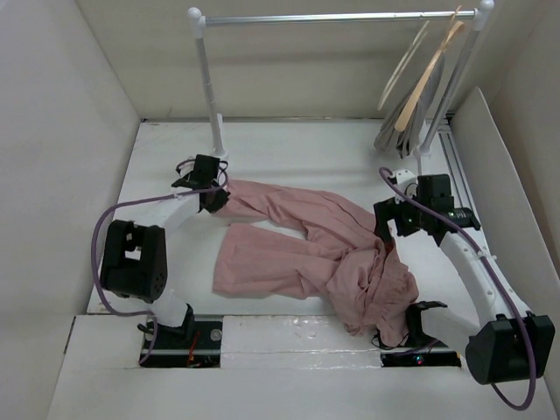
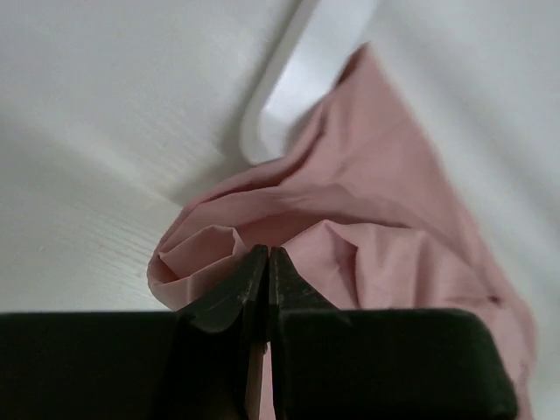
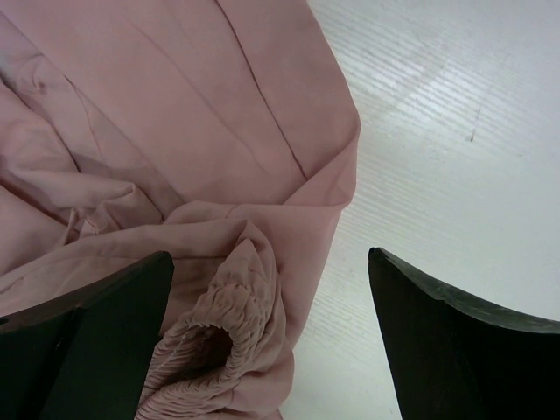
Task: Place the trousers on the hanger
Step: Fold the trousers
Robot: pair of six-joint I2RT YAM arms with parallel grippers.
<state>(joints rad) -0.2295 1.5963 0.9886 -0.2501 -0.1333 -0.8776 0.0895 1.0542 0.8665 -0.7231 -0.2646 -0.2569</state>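
The dusty-pink trousers (image 1: 297, 249) lie spread on the white table, legs pointing left and the gathered waist at the right. My left gripper (image 1: 213, 194) is at the end of the far leg; in the left wrist view it (image 2: 269, 254) is shut, with pink fabric (image 2: 385, 236) bunched at its tips and a sliver pinched between them. My right gripper (image 1: 388, 229) is open over the waist; in the right wrist view (image 3: 270, 256) the gathered waistband (image 3: 229, 319) lies between the spread fingers (image 3: 105, 332). The thin cream hanger (image 1: 404, 66) hangs on the rail at the back right.
A white clothes rack with rail (image 1: 332, 17) and left post (image 1: 210, 83) stands at the back. A tan wooden hanger (image 1: 429, 74) carrying a grey garment (image 1: 398, 136) hangs beside the cream hanger. White walls enclose the table; a white panel (image 1: 499, 175) leans at the right.
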